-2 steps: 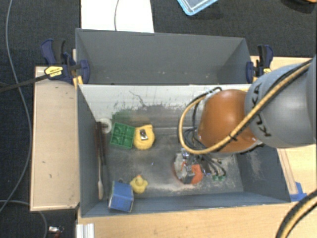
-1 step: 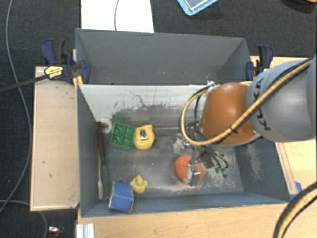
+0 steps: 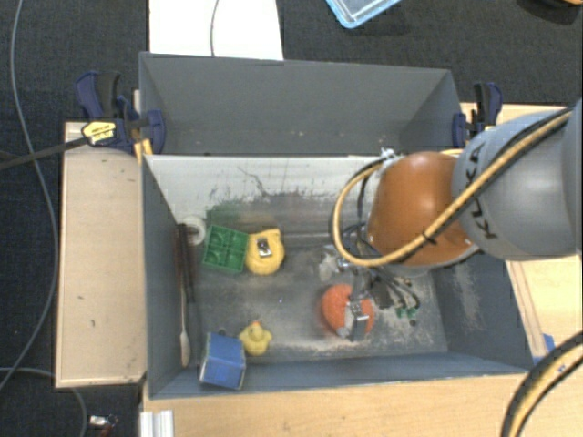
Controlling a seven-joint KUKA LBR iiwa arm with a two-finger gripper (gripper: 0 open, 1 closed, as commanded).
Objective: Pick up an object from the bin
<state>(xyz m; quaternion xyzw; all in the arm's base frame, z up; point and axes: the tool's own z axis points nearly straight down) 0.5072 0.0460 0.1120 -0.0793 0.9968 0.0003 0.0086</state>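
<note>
Several things in grey bin (image 3: pixel 291 107), gripper (image 3: pixel 357 321) beside a round orange thing (image 3: pixel 333 306) near right, grip state unclear, green block (image 3: pixel 223 248), yellow duck (image 3: pixel 256 338), blue block (image 3: pixel 223 362) to its left

Your arm (image 3: pixel 537 198) is smooth grey with black lettering (image 3: pixel 480 198), a rounded orange cover (image 3: pixel 414 209) at the wrist, a looped yellow-and-black cable (image 3: pixel 337 212) and a small metal gripper (image 3: pixel 358 320).

The grey bin (image 3: pixel 301 107) holds a green brick (image 3: pixel 224 248), yellow duck (image 3: pixel 256 338) and blue block (image 3: pixel 223 360).
</note>
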